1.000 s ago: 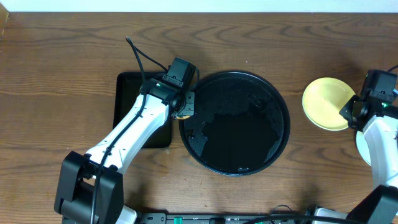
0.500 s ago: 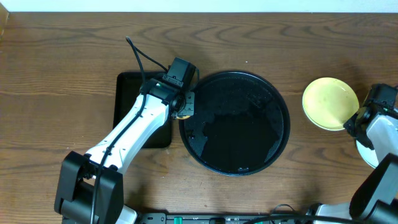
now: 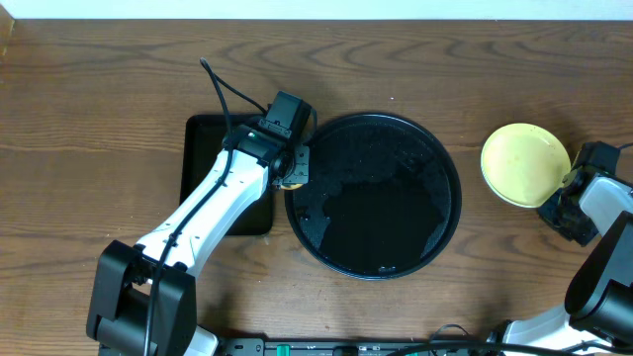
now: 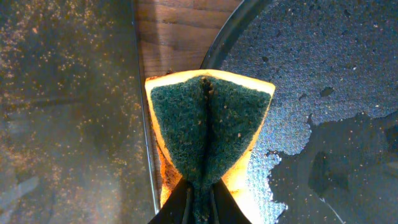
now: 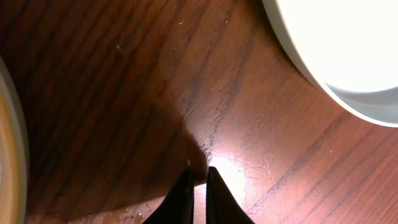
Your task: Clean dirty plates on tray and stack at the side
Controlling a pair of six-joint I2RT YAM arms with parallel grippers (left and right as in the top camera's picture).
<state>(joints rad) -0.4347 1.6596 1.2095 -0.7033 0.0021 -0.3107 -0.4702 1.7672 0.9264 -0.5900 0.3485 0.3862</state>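
Note:
The round black tray [image 3: 396, 232] lies mid-table, wet and with no plates on it; it also shows in the left wrist view [image 4: 323, 74]. My left gripper [image 3: 293, 176] is shut on a green and yellow sponge [image 4: 208, 118] and holds it over the tray's left rim. The pale yellow plate [image 3: 525, 164] lies on the wood at the right. My right gripper [image 3: 569, 213] is shut and empty, low over bare wood [image 5: 124, 81]. In the right wrist view the light blue plate [image 5: 336, 43] is ahead to the right and the yellow plate's edge [image 5: 7, 149] is at the left. The light blue plate is hidden in the overhead view.
A smaller rectangular black tray [image 3: 203, 148] sits just left of the round tray, partly under my left arm; its wet floor shows in the left wrist view [image 4: 68, 93]. A strip of wood [image 4: 174, 37] separates the two trays.
My right arm has drawn back from the yellow plate toward the table's front right, and its gripper now sits beside the plate. The left arm and sponge have not moved.

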